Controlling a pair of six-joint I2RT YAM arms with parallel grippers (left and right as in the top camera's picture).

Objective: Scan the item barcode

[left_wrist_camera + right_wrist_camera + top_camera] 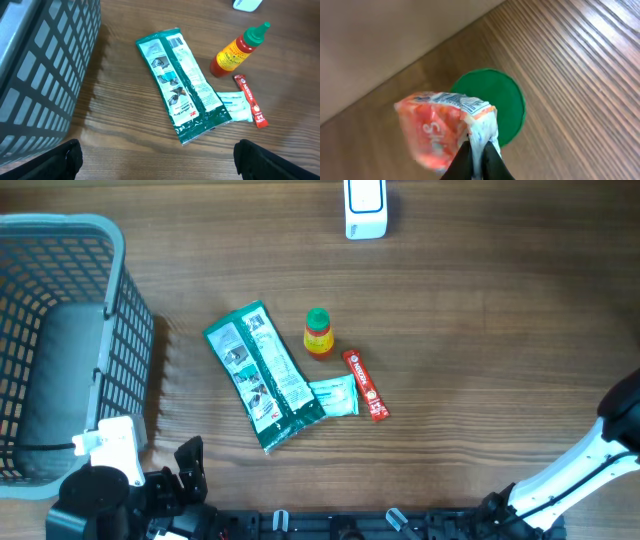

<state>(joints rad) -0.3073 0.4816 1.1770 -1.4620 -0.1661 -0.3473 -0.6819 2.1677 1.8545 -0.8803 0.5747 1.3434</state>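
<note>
In the right wrist view my right gripper is shut on the white crimped edge of an orange snack packet. The packet hangs blurred above a green disc on the wood. No barcode can be made out on it. A white scanner stands at the table's far edge, and its corner shows in the left wrist view. My left gripper stands wide open near the front edge, with nothing between its fingers. Overhead, the left gripper sits beside the basket.
A grey mesh basket fills the left side. Mid-table lie a long green packet, a red sauce bottle with a green cap, a red stick sachet and a small pale sachet. My right arm crosses the right front corner.
</note>
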